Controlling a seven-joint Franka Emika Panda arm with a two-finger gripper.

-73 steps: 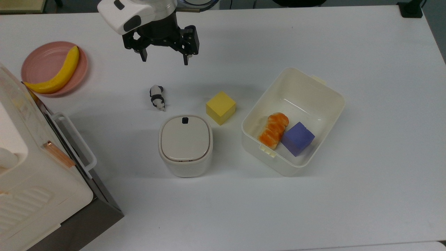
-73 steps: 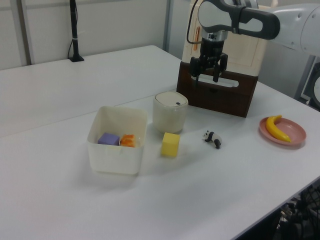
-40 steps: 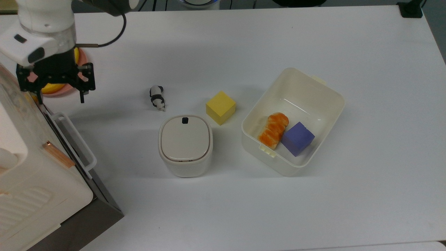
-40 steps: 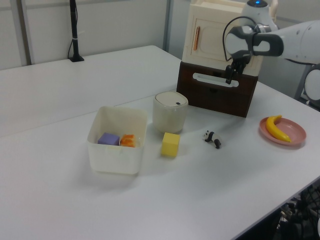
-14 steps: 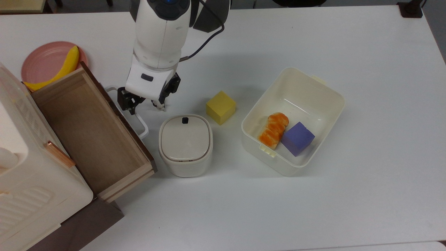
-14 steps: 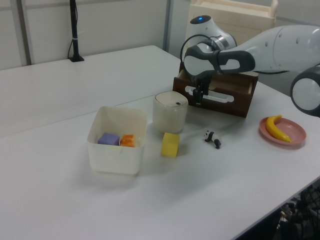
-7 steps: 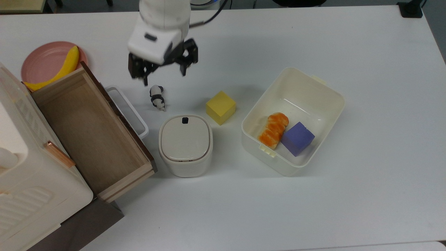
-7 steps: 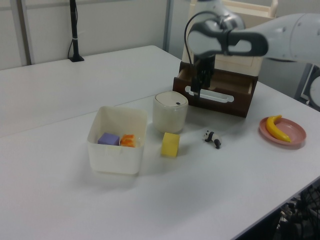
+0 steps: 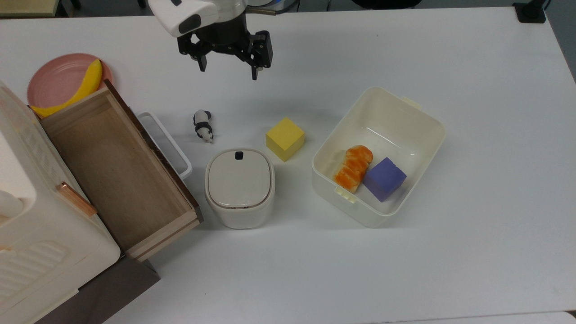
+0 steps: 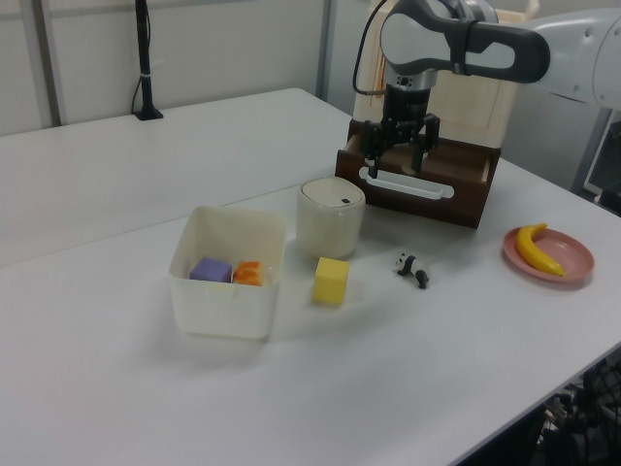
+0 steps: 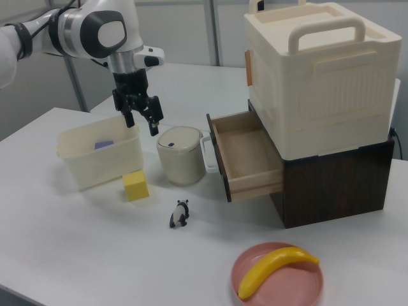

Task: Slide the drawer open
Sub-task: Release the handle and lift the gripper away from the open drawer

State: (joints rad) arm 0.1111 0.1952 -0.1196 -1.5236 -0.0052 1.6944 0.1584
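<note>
The drawer (image 9: 112,175) stands pulled out of the dark brown cabinet, its light wooden inside bare. Its white loop handle (image 9: 164,144) points toward the middle of the table. In the right view the drawer (image 11: 245,153) sticks out toward the right view's left, under the cream appliance (image 11: 319,70). My gripper (image 9: 228,69) hangs open above the table, well clear of the handle, toward the top view's top. It holds nothing. In the left view the gripper (image 10: 396,160) appears in front of the drawer front (image 10: 427,199).
A panda figurine (image 9: 203,126) lies near the handle. A cream lidded bin (image 9: 240,186) stands just beside the drawer's corner. A yellow cube (image 9: 285,138), a cream tub (image 9: 387,130) with an orange item and a purple cube, and a pink plate (image 9: 54,83) with a banana are around.
The drawer went from shut to pulled out. Over the last second my gripper let go of the handle, rose and moved toward the top view's top.
</note>
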